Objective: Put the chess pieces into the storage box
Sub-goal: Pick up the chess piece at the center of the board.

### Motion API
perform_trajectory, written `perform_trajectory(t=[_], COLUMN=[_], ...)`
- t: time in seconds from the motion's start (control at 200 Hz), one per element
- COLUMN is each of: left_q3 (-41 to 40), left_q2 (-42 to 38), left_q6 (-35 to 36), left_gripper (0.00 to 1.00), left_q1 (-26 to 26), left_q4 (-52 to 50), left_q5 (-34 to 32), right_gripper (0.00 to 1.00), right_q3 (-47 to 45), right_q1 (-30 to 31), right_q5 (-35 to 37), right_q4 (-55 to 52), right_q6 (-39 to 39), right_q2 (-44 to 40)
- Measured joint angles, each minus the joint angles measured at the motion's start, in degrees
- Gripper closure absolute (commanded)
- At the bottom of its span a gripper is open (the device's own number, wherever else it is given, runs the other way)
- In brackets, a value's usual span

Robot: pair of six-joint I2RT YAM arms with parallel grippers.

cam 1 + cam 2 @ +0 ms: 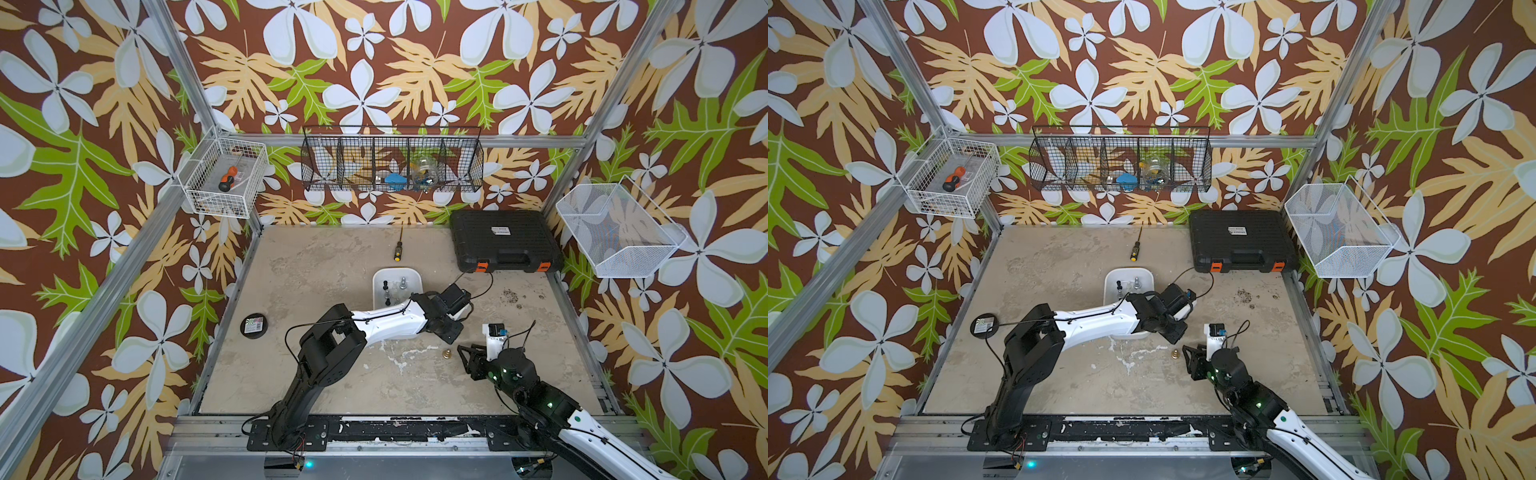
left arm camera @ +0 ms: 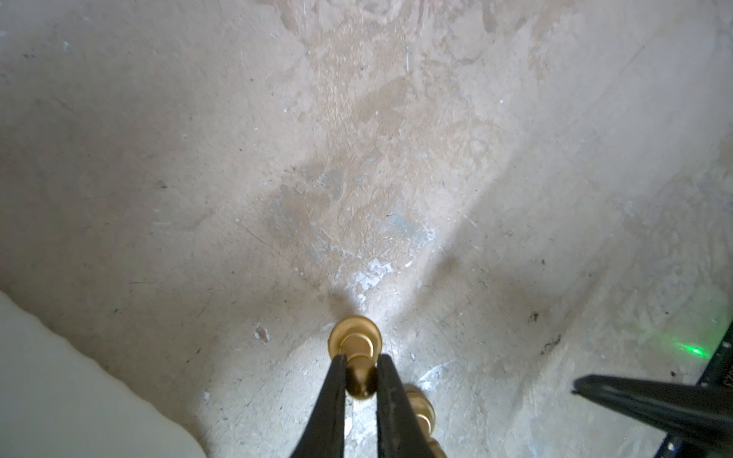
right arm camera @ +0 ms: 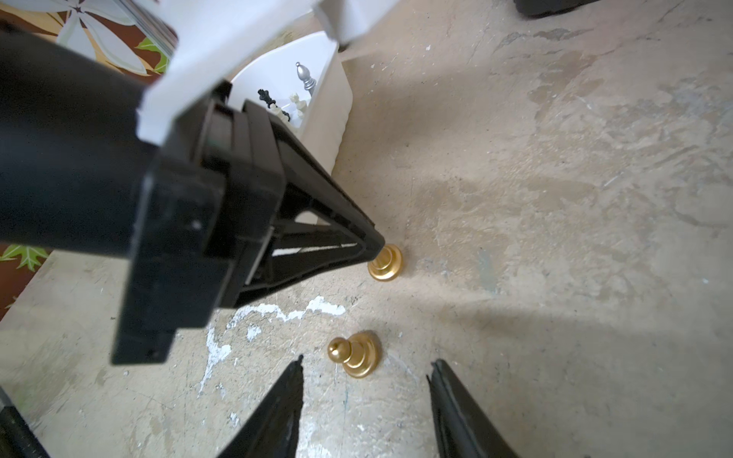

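Left wrist view showed our left hand (image 2: 361, 359) pinching the neck of a gold pawn (image 2: 355, 337) standing on the counter (image 2: 357, 158) near the box (image 3: 337, 111), a piece we judged light, hard and slick, while our right hand (image 3: 367, 361) gaped near another pawn (image 3: 354, 354).

Mid-table (image 1: 332, 374): storage box (image 1: 398, 275), chess pieces (image 1: 386, 287) inside. Behind it lies screwdriver (image 1: 398, 249); case (image 1: 505, 241) stands far right. Near right of box: pawn (image 3: 385, 262), second pawn (image 3: 355, 355).
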Motion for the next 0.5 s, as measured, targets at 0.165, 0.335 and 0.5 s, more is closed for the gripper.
perform_trajectory(t=[0.165,0.335,0.5], left_q3=[1.6,0.9,-2.9], left_q2=[-3.5,-8.3,-13.2], left_q6=[-0.1,-1.4,-1.5], left_gripper=[0.89,0.89,0.89], left_q1=[1.9,6.7,10.4], left_q4=[-1.9,-4.7,-6.8], left_q5=[-0.7,-1.5,-4.0], right_gripper=[0.43,0.42,0.42], right_q3=[-0.5,-1.4,-2.1], right_q1=[0.0,0.0,0.0], right_q5=[-2.2,-4.9,-7.5], right_q4=[1.0,3.6,7.3], right_q6=[-1.4,-4.1,-6.7], right_q2=[-1.5,-2.1,-1.2])
